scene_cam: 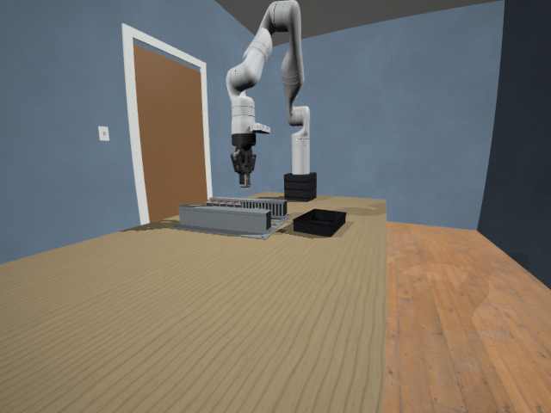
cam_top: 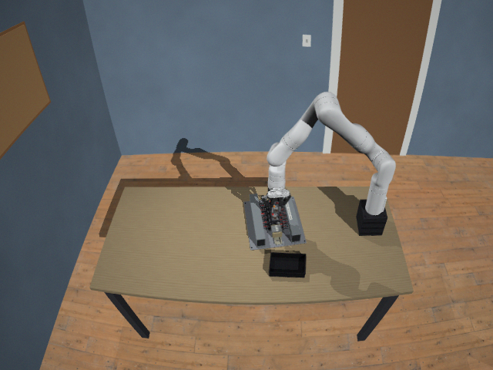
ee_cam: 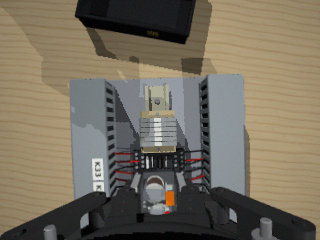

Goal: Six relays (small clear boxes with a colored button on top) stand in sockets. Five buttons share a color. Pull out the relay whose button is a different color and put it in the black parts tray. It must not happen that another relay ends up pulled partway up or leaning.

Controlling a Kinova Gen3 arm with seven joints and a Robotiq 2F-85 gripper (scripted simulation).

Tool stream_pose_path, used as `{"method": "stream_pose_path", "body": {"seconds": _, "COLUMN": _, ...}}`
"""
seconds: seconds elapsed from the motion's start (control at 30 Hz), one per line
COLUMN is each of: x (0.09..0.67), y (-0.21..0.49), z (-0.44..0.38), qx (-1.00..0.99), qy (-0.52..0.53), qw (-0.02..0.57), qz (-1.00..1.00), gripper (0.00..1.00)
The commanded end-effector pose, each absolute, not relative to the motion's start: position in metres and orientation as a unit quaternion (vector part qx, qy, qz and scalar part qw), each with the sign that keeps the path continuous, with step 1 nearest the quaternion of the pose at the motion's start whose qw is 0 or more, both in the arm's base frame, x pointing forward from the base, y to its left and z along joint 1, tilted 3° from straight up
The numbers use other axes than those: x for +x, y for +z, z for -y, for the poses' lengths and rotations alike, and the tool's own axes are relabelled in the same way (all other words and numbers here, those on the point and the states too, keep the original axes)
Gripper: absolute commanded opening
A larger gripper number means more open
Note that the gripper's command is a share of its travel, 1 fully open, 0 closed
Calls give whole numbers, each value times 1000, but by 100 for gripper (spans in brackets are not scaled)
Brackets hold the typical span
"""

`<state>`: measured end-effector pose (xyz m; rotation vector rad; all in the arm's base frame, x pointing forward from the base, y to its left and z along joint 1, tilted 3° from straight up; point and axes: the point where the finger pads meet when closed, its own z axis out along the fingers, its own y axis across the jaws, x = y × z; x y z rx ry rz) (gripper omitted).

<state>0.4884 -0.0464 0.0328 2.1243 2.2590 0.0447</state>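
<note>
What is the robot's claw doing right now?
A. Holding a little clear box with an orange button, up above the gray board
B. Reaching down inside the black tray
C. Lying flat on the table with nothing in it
A: the gripper is shut on the relay with the orange button, and the exterior view shows it raised above the gray board, with the black tray off to the side.
</note>
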Motion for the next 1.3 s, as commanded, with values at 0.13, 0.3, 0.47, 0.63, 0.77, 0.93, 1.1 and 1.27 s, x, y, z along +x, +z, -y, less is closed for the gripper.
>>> {"method": "stream_pose_path", "body": {"seconds": 0.13, "x": 489, "y": 34, "z": 46, "qx": 685, "qy": 15, "qw": 21, "qz": -728, "gripper": 0}}
{"method": "stream_pose_path", "body": {"seconds": 0.3, "x": 489, "y": 34, "z": 46, "qx": 685, "qy": 15, "qw": 21, "qz": -728, "gripper": 0}}
{"method": "stream_pose_path", "body": {"seconds": 0.47, "x": 489, "y": 34, "z": 46, "qx": 685, "qy": 15, "qw": 21, "qz": -728, "gripper": 0}}
{"method": "stream_pose_path", "body": {"seconds": 0.63, "x": 489, "y": 34, "z": 45, "qx": 685, "qy": 15, "qw": 21, "qz": -728, "gripper": 0}}
{"method": "stream_pose_path", "body": {"seconds": 0.77, "x": 488, "y": 34, "z": 42, "qx": 685, "qy": 15, "qw": 21, "qz": -728, "gripper": 0}}
{"method": "stream_pose_path", "body": {"seconds": 0.93, "x": 488, "y": 33, "z": 36, "qx": 685, "qy": 15, "qw": 21, "qz": -728, "gripper": 0}}
{"method": "stream_pose_path", "body": {"seconds": 1.1, "x": 486, "y": 33, "z": 23, "qx": 685, "qy": 15, "qw": 21, "qz": -728, "gripper": 0}}
{"method": "stream_pose_path", "body": {"seconds": 1.27, "x": 483, "y": 33, "z": 3, "qx": 685, "qy": 15, "qw": 21, "qz": -728, "gripper": 0}}
